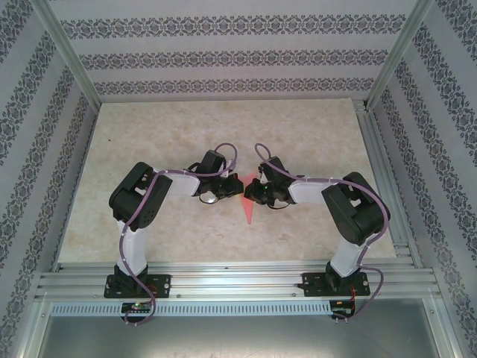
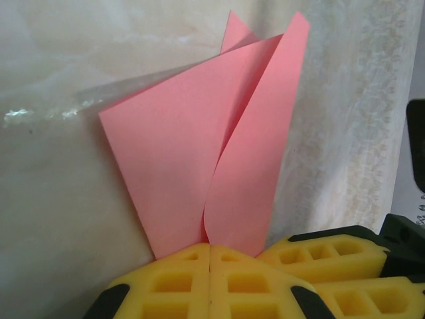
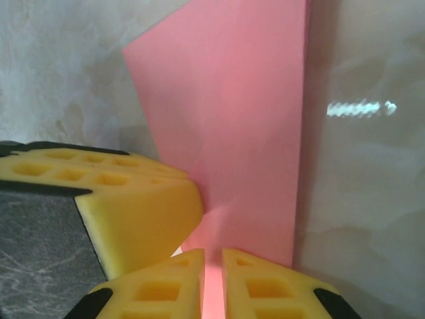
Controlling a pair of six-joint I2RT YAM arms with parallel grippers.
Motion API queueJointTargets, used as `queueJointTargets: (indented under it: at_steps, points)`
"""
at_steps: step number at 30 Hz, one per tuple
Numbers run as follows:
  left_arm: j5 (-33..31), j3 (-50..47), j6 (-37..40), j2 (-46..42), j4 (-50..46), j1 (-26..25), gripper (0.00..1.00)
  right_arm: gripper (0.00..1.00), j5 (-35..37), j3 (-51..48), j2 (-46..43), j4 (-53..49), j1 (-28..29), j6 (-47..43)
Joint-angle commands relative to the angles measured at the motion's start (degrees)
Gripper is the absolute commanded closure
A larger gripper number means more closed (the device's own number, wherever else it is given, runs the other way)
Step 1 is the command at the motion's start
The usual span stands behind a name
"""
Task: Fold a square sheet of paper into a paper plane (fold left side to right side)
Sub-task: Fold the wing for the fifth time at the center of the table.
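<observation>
Now left claw (image 2: 210,247), right claw (image 3: 212,258) pinch thin creased pointed paper plane (image 2: 179,166).

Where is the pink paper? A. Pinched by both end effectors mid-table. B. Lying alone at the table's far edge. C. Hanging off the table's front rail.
A: the left end effector and the right end effector are both closed on the pink paper.

Two six-joint arms, the left arm (image 1: 134,240) and the right arm (image 1: 345,256), show white lower links, bulky black joint housings and black base plates (image 1: 138,286). Lavender cables (image 1: 179,175) loop along each arm. The left gripper (image 2: 209,250) and the right gripper (image 3: 212,258) carry yellow fingers (image 2: 166,289) with rectangular cut-outs and black edging.
</observation>
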Motion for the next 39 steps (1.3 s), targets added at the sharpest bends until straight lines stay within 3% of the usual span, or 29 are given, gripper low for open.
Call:
queueJointTargets:
  at_steps: [1,31,35,39]
  points:
    - [-6.9,-1.3,0.6,3.7,-2.6,-0.4,1.00,0.85,0.2,-2.2,0.0,0.7,1.4,0.9]
    - [-7.4,-0.8,1.3,3.8,-3.6,-0.3,1.00,0.83,1.0,-12.8,-12.0,-7.4,6.9,0.2]
    - [-5.9,-0.8,1.1,3.0,-2.7,-0.4,0.95,0.79,3.7,-12.4,-19.3,-12.9,4.0,-1.7]
    - [-2.3,0.8,1.2,-1.1,-2.8,-0.3,0.86,0.64,6.4,-11.7,-29.8,-19.7,-1.3,-5.8]
